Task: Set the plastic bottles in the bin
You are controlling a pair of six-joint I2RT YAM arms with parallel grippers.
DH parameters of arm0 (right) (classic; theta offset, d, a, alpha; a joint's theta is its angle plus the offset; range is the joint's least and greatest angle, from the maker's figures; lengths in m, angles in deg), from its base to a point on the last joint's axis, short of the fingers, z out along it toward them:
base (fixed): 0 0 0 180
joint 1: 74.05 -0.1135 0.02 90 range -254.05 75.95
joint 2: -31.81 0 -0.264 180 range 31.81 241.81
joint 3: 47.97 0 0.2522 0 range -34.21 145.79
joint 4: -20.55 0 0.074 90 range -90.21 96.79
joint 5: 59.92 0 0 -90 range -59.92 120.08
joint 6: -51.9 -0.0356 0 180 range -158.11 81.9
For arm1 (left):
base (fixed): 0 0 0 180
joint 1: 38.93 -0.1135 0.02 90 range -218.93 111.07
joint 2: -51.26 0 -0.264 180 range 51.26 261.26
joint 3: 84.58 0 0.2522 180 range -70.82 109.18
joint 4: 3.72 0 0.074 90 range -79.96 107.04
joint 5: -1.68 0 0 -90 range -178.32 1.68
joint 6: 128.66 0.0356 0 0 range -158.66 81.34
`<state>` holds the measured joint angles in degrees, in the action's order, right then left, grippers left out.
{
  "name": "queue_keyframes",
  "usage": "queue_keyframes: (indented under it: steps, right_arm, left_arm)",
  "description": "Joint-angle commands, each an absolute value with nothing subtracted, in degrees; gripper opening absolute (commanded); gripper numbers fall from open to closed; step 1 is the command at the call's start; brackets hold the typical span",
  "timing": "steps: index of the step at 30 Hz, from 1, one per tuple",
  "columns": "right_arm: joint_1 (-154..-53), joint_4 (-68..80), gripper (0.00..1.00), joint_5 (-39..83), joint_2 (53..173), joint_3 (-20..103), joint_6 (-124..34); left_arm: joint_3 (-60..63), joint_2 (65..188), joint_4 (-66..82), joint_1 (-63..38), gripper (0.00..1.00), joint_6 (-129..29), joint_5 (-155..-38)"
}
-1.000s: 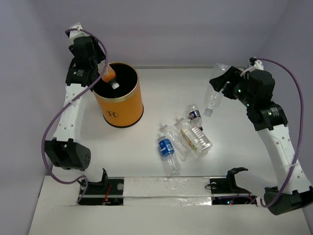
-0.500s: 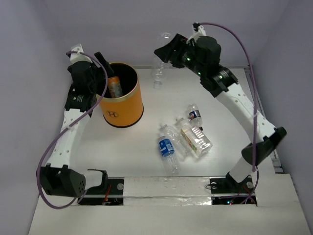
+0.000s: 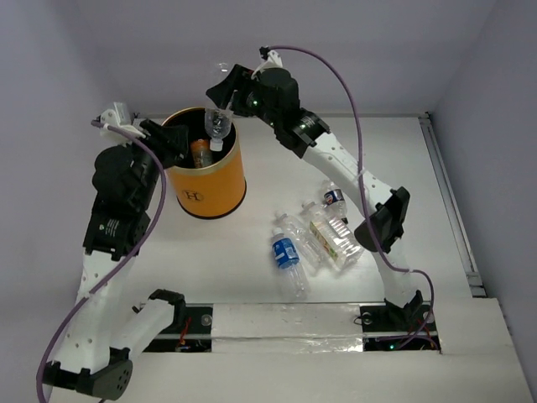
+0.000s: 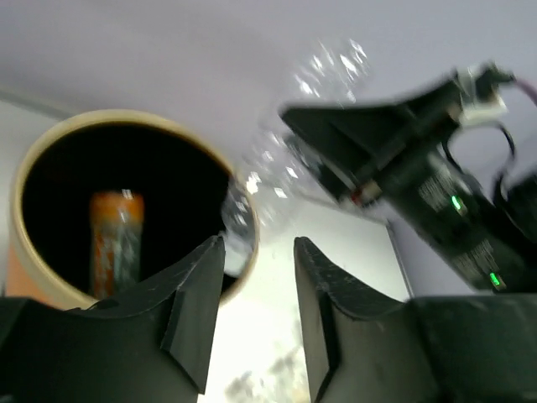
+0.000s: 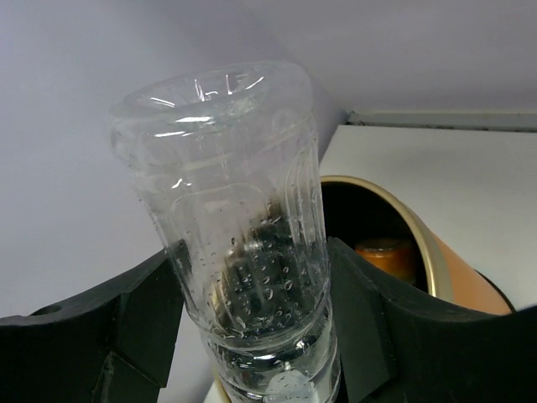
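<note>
Right wrist view has the right gripper [image 5: 252,329] clamped on a clear bottle [image 5: 239,227] held cap-down, and just beneath it opens the orange-yellow bin [image 5: 436,260], with an orange bottle [image 5: 384,252] standing inside. At the rim's opposite side the left gripper [image 4: 256,311] hangs with its fingers apart, holding nothing. Well away from both grippers, toward the arm bases, a blue-labelled bottle [image 3: 285,251] and a yellow-green-labelled bottle [image 3: 325,232] lie among other clear ones. The bin's small dark logo [image 3: 195,196] is too small to read.
</note>
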<state>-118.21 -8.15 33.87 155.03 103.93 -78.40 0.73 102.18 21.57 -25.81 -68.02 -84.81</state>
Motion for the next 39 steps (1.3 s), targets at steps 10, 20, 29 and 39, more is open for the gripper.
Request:
queue_keyframes:
  steps: [10,20,29,39]
  right_arm:
    - [-119.7,-5.8,0.97,36.8,157.9,111.1,-73.9]
    - [-116.6,-5.1,0.10,39.3,135.2,80.5,-69.9]
    - [-110.1,-17.8,0.10,41.5,103.7,43.2,-64.7]
    - [-101.9,-22.3,0.88,35.1,93.4,23.4,-64.7]
  left_arm:
    - [-23.7,87.9,31.4,-18.5,0.40,-80.8,-98.0]
    - [-23.4,102.0,29.3,-0.1,0.69,-80.4,-97.8]
    - [-22.8,115.1,29.7,9.8,0.87,-82.3,-96.3]
    - [-20.8,126.0,26.6,12.1,0.91,-84.3,-101.2]
